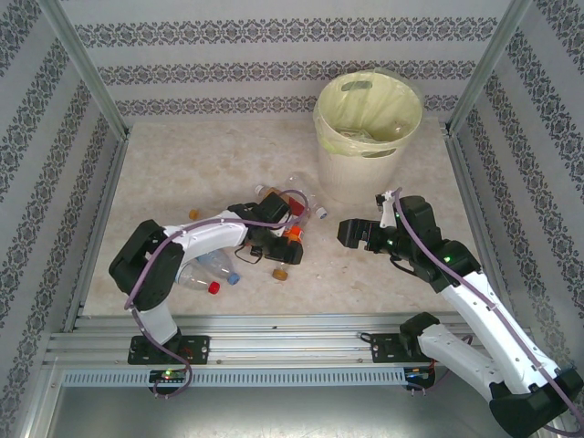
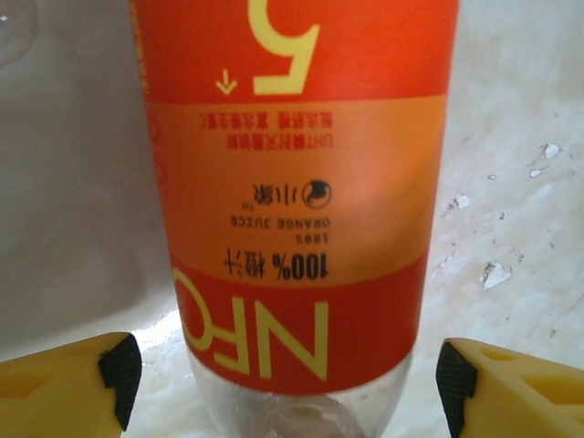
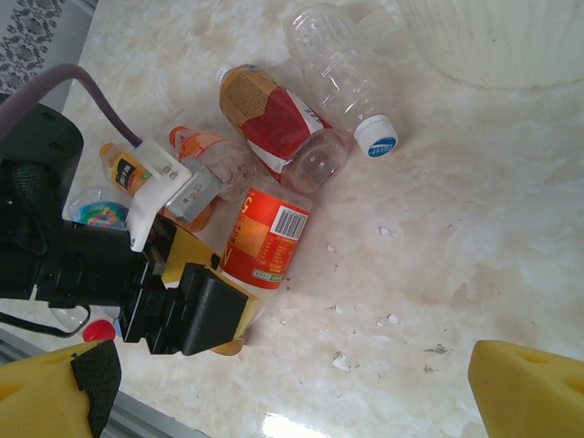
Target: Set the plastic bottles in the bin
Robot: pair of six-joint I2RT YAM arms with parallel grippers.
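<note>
- Cream marble-look worktop; two clear crushed plastic bottles, one red-capped and one blue-capped, lie near the front left, beside the left arm.
- Small orange-capped bottle lies beside other bottles, partly under the left arm, further back on the left.
- Left pincer spread, down at the worktop. Its black pads straddle the orange-and-red-labelled clear plastic bottle, with a gap on each side and no contact.
- That bottle lies on the worktop, mid-table, in the bottle cluster.
- Red-and-brown-labelled clear bottle lies just beside it; an unlabelled clear bottle with white-and-blue cap lies next to that, nearer the bin.
- Right pincer spread wide, nothing between its fingers, just right of the cluster.
- Round cream-white plastic bin with pale yellow liner stands upright at the back, right of centre, well apart from the straddled bottle.
</note>
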